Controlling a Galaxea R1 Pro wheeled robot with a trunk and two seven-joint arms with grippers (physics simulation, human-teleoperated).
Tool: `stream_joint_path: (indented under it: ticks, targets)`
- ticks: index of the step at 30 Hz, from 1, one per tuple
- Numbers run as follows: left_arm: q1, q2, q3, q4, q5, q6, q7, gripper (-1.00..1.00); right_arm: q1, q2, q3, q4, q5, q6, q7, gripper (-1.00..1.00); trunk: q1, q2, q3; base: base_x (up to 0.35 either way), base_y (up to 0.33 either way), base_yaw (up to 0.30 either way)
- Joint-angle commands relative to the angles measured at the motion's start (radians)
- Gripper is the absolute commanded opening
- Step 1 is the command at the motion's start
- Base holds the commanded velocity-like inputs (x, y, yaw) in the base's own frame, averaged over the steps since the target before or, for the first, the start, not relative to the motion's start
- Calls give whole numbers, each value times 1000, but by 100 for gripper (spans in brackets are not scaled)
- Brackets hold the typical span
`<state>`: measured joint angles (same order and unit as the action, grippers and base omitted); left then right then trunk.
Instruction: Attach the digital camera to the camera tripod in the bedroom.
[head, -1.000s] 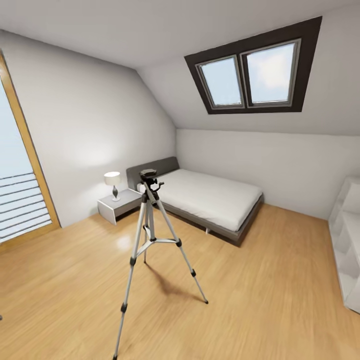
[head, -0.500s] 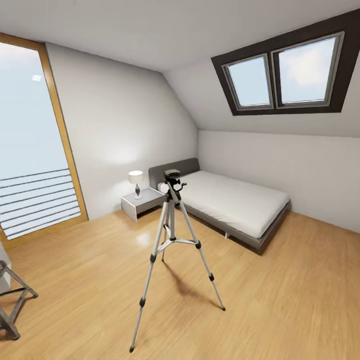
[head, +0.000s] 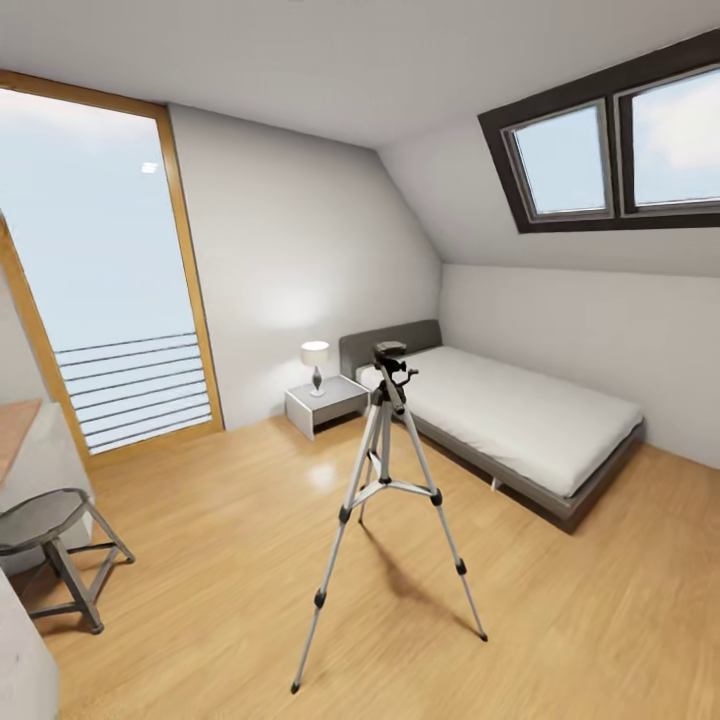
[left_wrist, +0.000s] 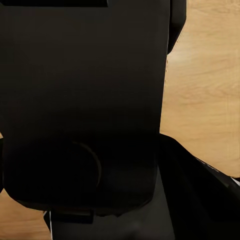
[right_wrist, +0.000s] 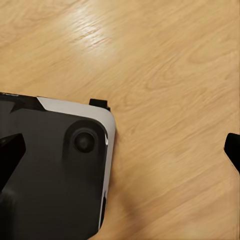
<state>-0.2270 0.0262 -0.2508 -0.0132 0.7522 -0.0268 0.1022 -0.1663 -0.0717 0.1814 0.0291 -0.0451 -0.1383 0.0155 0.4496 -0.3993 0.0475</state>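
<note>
One camera tripod (head: 388, 500) mid-floor; view panned left since earlier, stool (head: 55, 545) now visible; pincer states unclear.

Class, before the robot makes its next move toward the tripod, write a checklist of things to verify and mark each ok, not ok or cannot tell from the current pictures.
1. Tripod standing upright on three spread legs: ok.
2. Tripod head free, with no camera on it: ok.
3. Wood floor between the robot and the tripod free of obstacles: ok.
4. Stool at the left stays off the direct path: ok.
5. Camera located or held in a tool: cannot tell; the wrist views show dark robot parts over the floor.
6. Bed leaves room behind the tripod: ok.
</note>
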Motion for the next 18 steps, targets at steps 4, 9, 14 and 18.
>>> stream_joint_path:
  ticks: [4, 9, 14, 18]
  targets:
    - [0, 0, -8, -1, 6, -1, 4, -100, -1, 2, 7, 3, -4, -6, -14, 100, 0, -1, 2, 0, 0, 294]
    - [0, 0, -8, -1, 6, -1, 4, -100, -1, 2, 7, 3, -3, -7, -21, 100, 0, -1, 4, 0, 0, 294]
    - [0, 0, -9, -1, 6, -1, 4, -100, -1, 1, 6, 3, -2, -7, -23, 100, 0, -1, 6, 0, 0, 294]
    - [0, 0, -9, -1, 6, -1, 4, -100, -1, 2, 7, 3, -2, -7, -23, 100, 0, -1, 8, 0, 0, 294]
